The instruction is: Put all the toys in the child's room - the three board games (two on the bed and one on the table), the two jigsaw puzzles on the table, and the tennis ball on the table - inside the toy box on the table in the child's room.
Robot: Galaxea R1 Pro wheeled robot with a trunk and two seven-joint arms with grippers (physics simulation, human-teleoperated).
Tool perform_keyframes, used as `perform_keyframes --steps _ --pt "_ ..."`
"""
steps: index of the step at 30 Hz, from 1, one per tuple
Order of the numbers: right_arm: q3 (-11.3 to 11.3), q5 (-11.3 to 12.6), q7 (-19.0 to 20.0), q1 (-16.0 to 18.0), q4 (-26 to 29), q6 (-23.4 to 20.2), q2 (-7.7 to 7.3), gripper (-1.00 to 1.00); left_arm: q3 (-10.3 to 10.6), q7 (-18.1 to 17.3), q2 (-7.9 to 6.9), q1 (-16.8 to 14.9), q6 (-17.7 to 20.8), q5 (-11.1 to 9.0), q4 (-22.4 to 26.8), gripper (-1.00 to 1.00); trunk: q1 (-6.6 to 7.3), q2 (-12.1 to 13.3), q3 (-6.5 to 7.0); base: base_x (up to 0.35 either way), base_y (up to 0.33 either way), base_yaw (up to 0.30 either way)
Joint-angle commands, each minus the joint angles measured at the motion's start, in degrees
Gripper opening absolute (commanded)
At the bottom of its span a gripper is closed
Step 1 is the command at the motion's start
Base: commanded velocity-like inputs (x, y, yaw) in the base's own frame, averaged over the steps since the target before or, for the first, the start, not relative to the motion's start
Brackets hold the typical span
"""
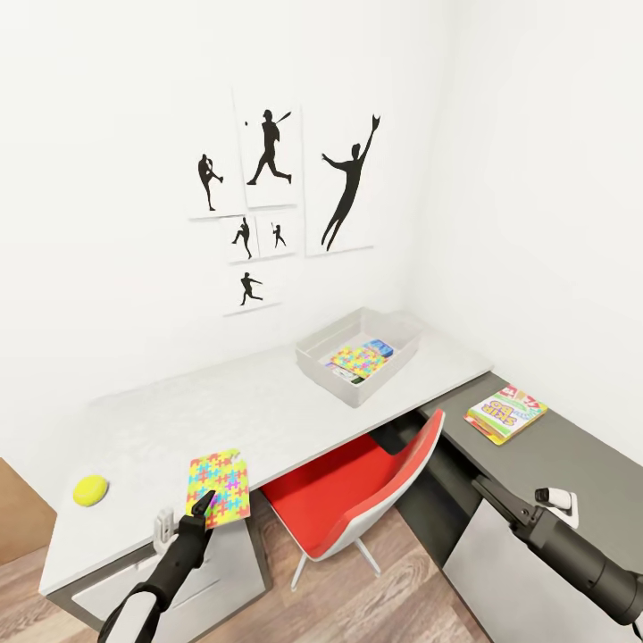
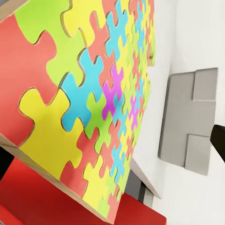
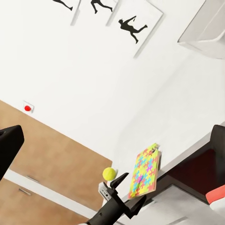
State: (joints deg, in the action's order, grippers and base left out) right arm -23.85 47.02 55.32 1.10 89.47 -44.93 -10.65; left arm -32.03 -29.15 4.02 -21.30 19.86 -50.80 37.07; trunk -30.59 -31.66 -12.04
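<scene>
Multicoloured puzzle (image 1: 219, 487) lies at the desk's (image 1: 268, 406) front edge, its long axis running front to back, near end overhanging. Your left claw (image 1: 204, 507) is open at that near edge (fingers wide apart around the sheet). Your right claw's (image 3: 112, 140) fingers stand wide apart, holding nothing. The ball (image 1: 90, 489) sits to the left.

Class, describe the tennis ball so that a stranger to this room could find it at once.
Start at the long pale grey table under the black sports silhouette pictures and follow it to its left end. There lies the tennis ball, left of the jigsaw puzzle at the left tool. It is small, round and plain yellow-green; the puzzle is flat and multicoloured.
</scene>
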Motion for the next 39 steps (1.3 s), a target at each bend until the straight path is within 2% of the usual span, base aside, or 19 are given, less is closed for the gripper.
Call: perform_keyframes --steps 1,2,3,15,19,24,29,30,33,36,39 --pt "-0.1 0.2 0.0 0.0 0.0 -0.3 -0.02 1.0 -0.3 -0.2 0.05 -0.1 0.6 -0.3 0.0 1.0 -0.02 -0.1 -0.09 0.0 0.0 0.0" --pt "-0.1 0.2 0.0 0.0 0.0 -0.3 -0.04 1.0 -0.4 -0.3 0.03 -0.1 0.7 -0.3 0.0 1.0 -0.02 -0.1 -0.09 0.0 0.0 0.0" --pt "-0.1 0.2 0.0 0.0 0.0 -0.3 -0.05 1.0 -0.4 -0.3 0.04 -0.1 0.8 -0.3 0.0 -1.0 -0.02 -0.1 -0.09 0.0 0.0 0.0" --pt "-0.1 0.2 0.0 0.0 0.0 -0.3 -0.07 1.0 -0.6 0.0 0.11 -0.1 1.2 -0.2 0.1 -1.0 -0.02 -0.1 -0.09 0.0 0.0 0.0" --pt "-0.2 0.2 0.0 0.0 0.0 -0.3 -0.14 1.0 -0.1 -0.4 -0.08 -0.1 2.0 -0.1 0.5 -1.0 -0.02 -0.1 -0.09 0.0 0.0 0.0" --pt "-0.2 0.2 0.0 0.0 0.0 -0.3 -0.1 1.0 0.0 -1.4 -0.47 -0.1 9.5 -0.1 1.7 -1.0 -0.02 -0.1 -0.09 0.0 0.0 0.0" --pt "0.2 0.1 -0.2 0.0 0.0 -0.3 0.03 1.0 0.3 -5.1 -1.0 0.1 18.4 0.3 7.3 -1.0 -0.02 -0.1 -0.09 0.0 0.0 0.0" --pt "0.4 0.1 -0.2 0.0 0.0 -0.3 0.06 1.0 0.3 -5.6 -1.42 0.1 20.8 0.5 8.6 -1.0 -0.02 -0.1 -0.09 0.0 0.0 0.0" --pt "0.4 0.1 -0.1 0.1 0.0 -0.3 0.04 1.0 0.3 -6.1 -2.9 0.1 24.1 0.6 10.4 -1.0 -0.02 -0.1 -0.09 0.0 0.0 0.0" --pt "0.2 0.1 -0.1 0.1 0.0 -0.3 -0.03 1.0 0.4 -6.3 -5.22 0.2 28.1 0.6 12.2 -1.0 -0.02 -0.1 -0.09 0.0 0.0 0.0" --pt "0.2 0.1 -0.1 0.1 -0.1 -0.3 0.0 1.0 0.4 -6.3 -6.85 0.2 31.9 0.6 13.3 -1.0 -0.02 -0.1 -0.09 0.0 0.0 0.0"
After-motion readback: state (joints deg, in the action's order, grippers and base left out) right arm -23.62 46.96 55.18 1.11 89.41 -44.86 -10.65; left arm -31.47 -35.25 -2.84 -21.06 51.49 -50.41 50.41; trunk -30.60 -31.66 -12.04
